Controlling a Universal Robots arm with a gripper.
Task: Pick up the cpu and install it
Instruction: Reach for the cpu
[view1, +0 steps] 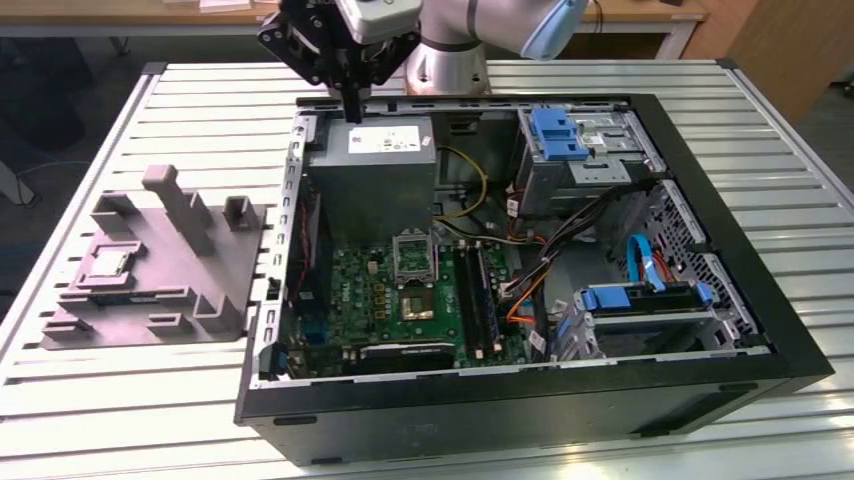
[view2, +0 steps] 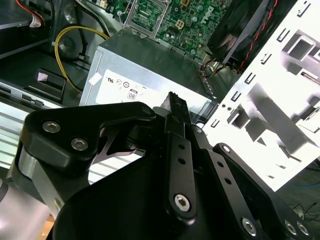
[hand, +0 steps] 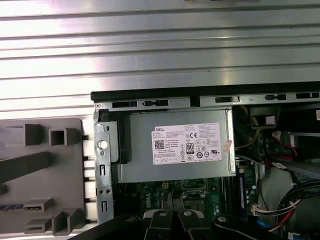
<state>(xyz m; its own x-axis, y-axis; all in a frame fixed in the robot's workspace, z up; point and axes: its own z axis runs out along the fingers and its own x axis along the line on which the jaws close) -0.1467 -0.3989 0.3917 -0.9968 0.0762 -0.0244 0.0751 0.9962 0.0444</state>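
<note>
The cpu (view1: 107, 262), a small flat square chip with a pale rim, lies in a recess of the grey plastic holder block (view1: 160, 300) at the exterior view's left, outside the computer case. My gripper (view1: 351, 108) hangs over the far edge of the open case, just above the grey power supply (view1: 374, 175), far from the cpu. Its fingers are shut with nothing between them, as both wrist views show (view2: 175, 102) (hand: 172, 217). The silver socket frame (view1: 414, 256) sits on the green motherboard (view1: 387, 310), beyond the power supply (hand: 175, 145) from the gripper.
The black case (view1: 534, 400) stands open on a slatted metal table (view1: 120, 420). Drive cages with blue latches (view1: 561, 135) and bundled cables (view1: 641, 265) are on the exterior view's right. Upright posts (view1: 167, 195) rise from the holder block. The arm's base (view1: 447, 60) stands behind the case.
</note>
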